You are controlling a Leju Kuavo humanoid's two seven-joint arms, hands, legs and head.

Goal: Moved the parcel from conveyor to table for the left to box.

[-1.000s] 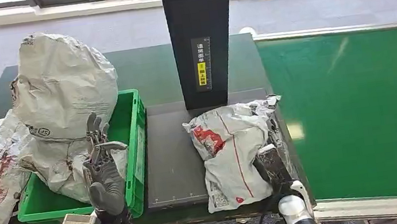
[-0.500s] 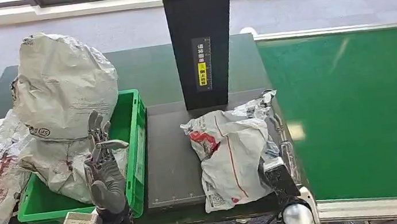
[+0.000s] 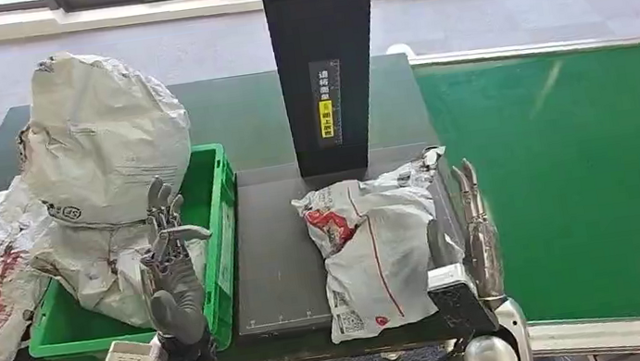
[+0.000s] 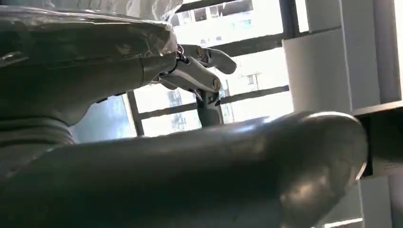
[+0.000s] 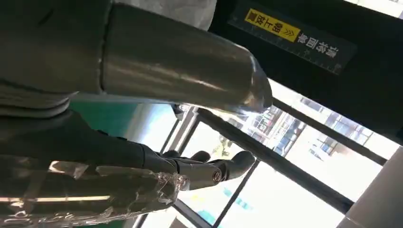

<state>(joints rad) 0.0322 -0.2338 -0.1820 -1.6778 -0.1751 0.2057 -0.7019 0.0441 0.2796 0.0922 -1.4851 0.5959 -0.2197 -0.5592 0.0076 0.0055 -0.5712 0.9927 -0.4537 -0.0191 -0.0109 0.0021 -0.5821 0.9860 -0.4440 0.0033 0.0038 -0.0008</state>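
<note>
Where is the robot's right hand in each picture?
Head view: right hand stands at the lower middle, fingers up, beside the parcel.
Left wrist view: I cannot find it.
Right wrist view: right hand comes in from the left edge, big and close.
Shared landmark: black post's yellow label.

Parcel-sorting test floor, green conveyor [image 3: 577,175] beside a table [image 3: 242,116], crate [image 3: 213,250] heaped with mailbags [image 3: 101,144], scanner post [image 3: 324,59], grey carpet, windows
</note>
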